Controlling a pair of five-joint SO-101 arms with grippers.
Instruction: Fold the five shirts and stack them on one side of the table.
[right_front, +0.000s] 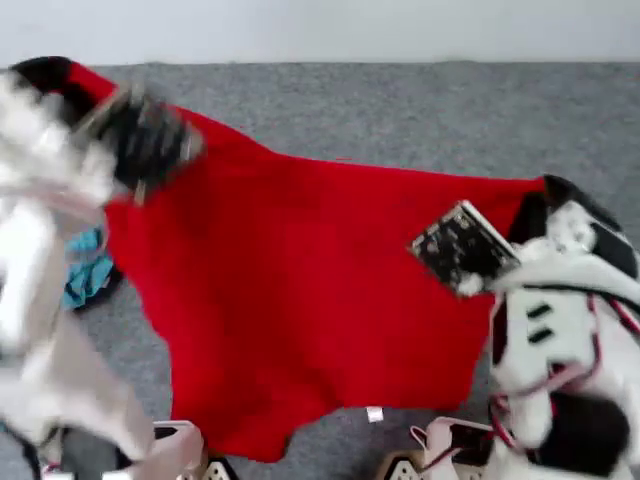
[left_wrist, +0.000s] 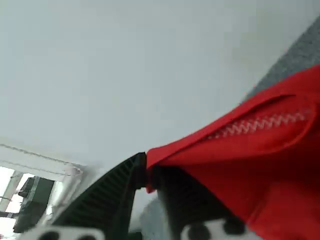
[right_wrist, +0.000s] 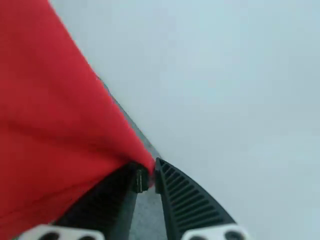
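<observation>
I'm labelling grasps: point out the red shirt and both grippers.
red shirt (right_front: 300, 280), high view, middle of the spread cloth.
left gripper (left_wrist: 148, 169), left wrist view, between the fingertips pinching a hem.
right gripper (right_wrist: 150, 172), right wrist view, between the fingertips at a shirt edge.

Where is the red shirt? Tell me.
High view: the red shirt spreads over the table centre, its far corners pinched by the left gripper and right gripper, a teal cloth alongside.

No writing is legible, even on the red shirt (right_front: 290, 290).
</observation>
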